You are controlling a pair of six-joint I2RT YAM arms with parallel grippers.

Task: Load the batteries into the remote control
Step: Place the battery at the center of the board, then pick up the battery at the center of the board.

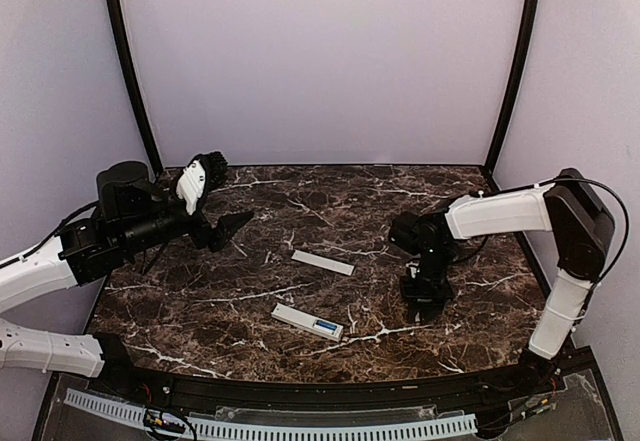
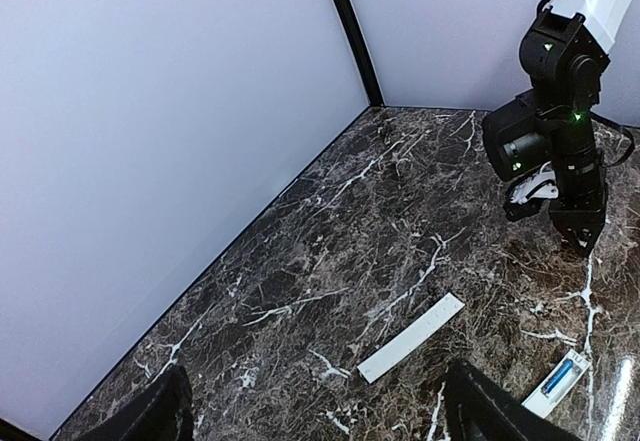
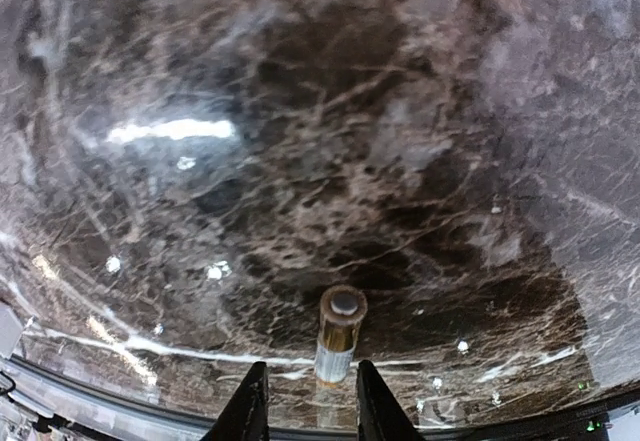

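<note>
A: What carries it all?
B: A dark marbled bench [image 1: 200, 301] with white veins running through it. The left arm [image 1: 40, 266] is raised over its left side, and the right arm [image 1: 500, 211] bends down on the right.

A: How does the left pincer stand?
B: The left pincer [image 2: 318, 376] is spread wide. Its two fingers sit far apart at the bottom of its wrist view, well above the bench.

A: And the right one?
B: The right pincer [image 3: 310, 371] points straight down, close over the bench, with its fingers a little apart. A loose battery [image 3: 340, 333] seems to stand on end in the gap just ahead of the tips, one end toward the wrist camera. A sliver of bench shows on either side of it, so it looks unpinched.

A: Where is the remote control?
B: The remote control [image 1: 308, 321] lies flat with its recess up. It is off to the left of the right pincer and well apart from the left pincer, touching neither.

A: Anything else white?
B: A thin cover strip [image 1: 323, 262] lies between the two pincers, farther back than the remote.

A: And the smallest thing?
B: A blue battery [image 1: 325, 325] sits in the recess, at the end nearer the right pincer.
</note>
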